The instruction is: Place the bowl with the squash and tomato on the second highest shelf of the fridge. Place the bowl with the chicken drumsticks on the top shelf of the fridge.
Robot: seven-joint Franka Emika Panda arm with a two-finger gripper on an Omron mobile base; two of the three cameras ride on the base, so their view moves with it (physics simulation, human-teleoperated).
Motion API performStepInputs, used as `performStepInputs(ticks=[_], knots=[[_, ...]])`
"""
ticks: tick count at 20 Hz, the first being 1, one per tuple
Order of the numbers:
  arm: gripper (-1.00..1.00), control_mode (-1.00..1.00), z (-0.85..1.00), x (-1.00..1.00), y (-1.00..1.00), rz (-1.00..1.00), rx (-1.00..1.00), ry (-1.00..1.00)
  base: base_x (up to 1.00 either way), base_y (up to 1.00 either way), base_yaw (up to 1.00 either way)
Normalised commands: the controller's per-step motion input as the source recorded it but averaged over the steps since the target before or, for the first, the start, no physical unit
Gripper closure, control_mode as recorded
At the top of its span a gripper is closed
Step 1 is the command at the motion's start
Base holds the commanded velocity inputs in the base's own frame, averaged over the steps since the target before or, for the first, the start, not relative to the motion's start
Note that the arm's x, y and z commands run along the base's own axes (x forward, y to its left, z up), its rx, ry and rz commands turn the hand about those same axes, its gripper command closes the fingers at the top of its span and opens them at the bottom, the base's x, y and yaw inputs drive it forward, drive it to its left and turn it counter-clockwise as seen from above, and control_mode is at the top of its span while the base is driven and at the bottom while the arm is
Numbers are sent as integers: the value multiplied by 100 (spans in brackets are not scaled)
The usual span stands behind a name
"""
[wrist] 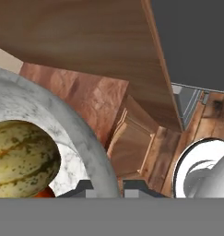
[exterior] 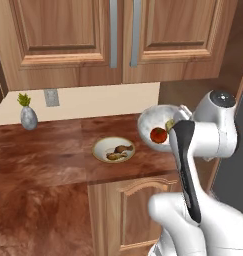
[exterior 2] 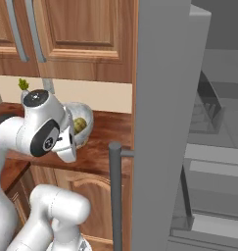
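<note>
Fridge (exterior 2: 159, 122) at the right, door swung open toward the robot; its edge and long vertical handle (exterior 2: 115, 196) stand just right of the arm, between the bowl and the shelves (exterior 2: 208, 157). Grey interior shelves visible past the door, open room above them.

Wooden wall cabinets (exterior: 93, 40) hang over the counter (exterior: 53, 150); base cabinet (exterior: 138, 210) under the counter's front edge.

Bowl with the squash and tomato (exterior: 154, 121) is lifted off the counter, tilted, above the counter's right end near the fridge side. Gripper (wrist: 106, 186) is clamped tight on its rim, one fingertip either side of the wall in the hand view. Squash (wrist: 21, 156) sits inside against the wall, tomato (exterior: 158, 135) just below it.

Bowl with the chicken drumsticks (exterior: 113, 149) rests on the counter, near the front edge, left of the raised bowl and close beside it. Drumsticks (exterior: 119, 151) lie inside.

Small grey vase with a green sprig (exterior: 28, 116) at the counter's back left, by the wall; outlet plate (exterior: 51, 97) just right of it on the backsplash. Counter bare between vase and dish.
</note>
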Motion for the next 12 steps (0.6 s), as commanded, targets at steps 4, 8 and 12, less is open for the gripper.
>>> performStepInputs(ticks=[4, 8, 12], knots=[[100, -100, 7, -9, 0, -1, 1, 1, 0, 0, 0], [100, 100, 0, -27, -3, 0, 0, 0, -50, -11, 1], [100, 100, 0, 0, 0, 0, 0, 0, -100, -31, 4]])
